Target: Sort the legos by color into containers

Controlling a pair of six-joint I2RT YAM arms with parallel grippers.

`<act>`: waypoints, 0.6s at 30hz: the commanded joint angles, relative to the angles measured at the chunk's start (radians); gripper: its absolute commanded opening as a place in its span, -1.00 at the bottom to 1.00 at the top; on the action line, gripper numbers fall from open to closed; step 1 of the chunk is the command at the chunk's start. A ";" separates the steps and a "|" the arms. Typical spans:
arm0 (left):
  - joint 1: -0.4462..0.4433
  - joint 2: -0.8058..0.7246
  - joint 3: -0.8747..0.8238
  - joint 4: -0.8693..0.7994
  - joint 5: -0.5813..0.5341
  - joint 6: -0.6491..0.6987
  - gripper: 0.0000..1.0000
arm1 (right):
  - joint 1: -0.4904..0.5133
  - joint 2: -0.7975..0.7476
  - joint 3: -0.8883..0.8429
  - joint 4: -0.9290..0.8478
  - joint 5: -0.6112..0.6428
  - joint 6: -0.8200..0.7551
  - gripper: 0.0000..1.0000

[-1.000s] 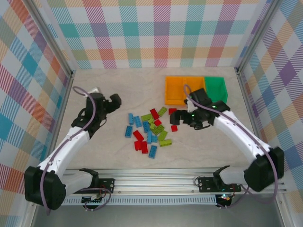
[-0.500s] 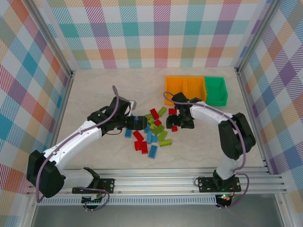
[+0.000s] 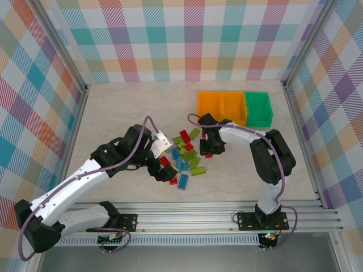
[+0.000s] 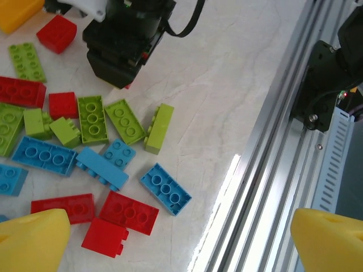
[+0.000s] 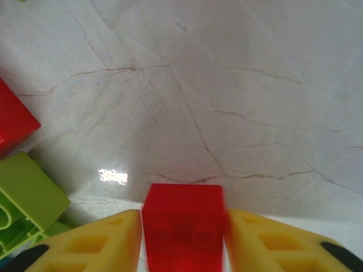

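The legos (image 3: 184, 154) lie in a loose pile of blue, red and lime green bricks at mid-table. My right gripper (image 3: 209, 148) is down at the pile's right edge, closing on a small red brick (image 5: 183, 224) that sits squarely between its yellow fingers (image 5: 96, 243) on the table. My left gripper (image 3: 168, 171) hovers open over the near-left side of the pile. Below it lie a blue brick (image 4: 165, 188) and a red brick (image 4: 129, 211). Nothing is between its yellow fingertips (image 4: 31, 238). The containers stand at the back right: two orange bins (image 3: 221, 107) and a green bin (image 3: 259, 109).
The aluminium rail (image 3: 187, 218) runs along the near edge, close to my left gripper (image 4: 181, 243). A lime green brick (image 5: 25, 195) and another red brick (image 5: 11, 122) lie just left of the right fingers. Bare tabletop (image 5: 227, 85) stretches beyond the brick between them.
The right gripper is closing onto the small red brick at the pile's right edge. The left arm has swung from the pile's upper left to its near side, still open.
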 commanded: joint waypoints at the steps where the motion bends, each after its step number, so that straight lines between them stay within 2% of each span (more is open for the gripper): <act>1: -0.011 0.001 0.007 0.016 0.033 0.068 1.00 | 0.003 -0.011 -0.003 -0.011 0.026 0.018 -0.37; 3: -0.010 0.000 0.013 0.006 0.035 0.077 1.00 | 0.002 -0.059 0.000 -0.021 0.050 0.018 -0.57; 4: -0.011 -0.005 0.013 0.006 0.039 0.079 1.00 | -0.003 -0.092 0.003 -0.024 0.064 0.017 -0.61; 9: -0.011 -0.064 -0.009 0.056 0.035 0.053 1.00 | -0.094 -0.258 0.041 -0.053 0.086 0.015 -0.58; 13: -0.010 -0.125 -0.043 0.139 0.030 0.017 1.00 | -0.273 -0.354 0.068 -0.002 0.065 0.022 -0.55; 18: -0.010 -0.159 -0.046 0.196 0.015 0.018 1.00 | -0.462 -0.282 0.193 0.045 0.048 0.012 -0.55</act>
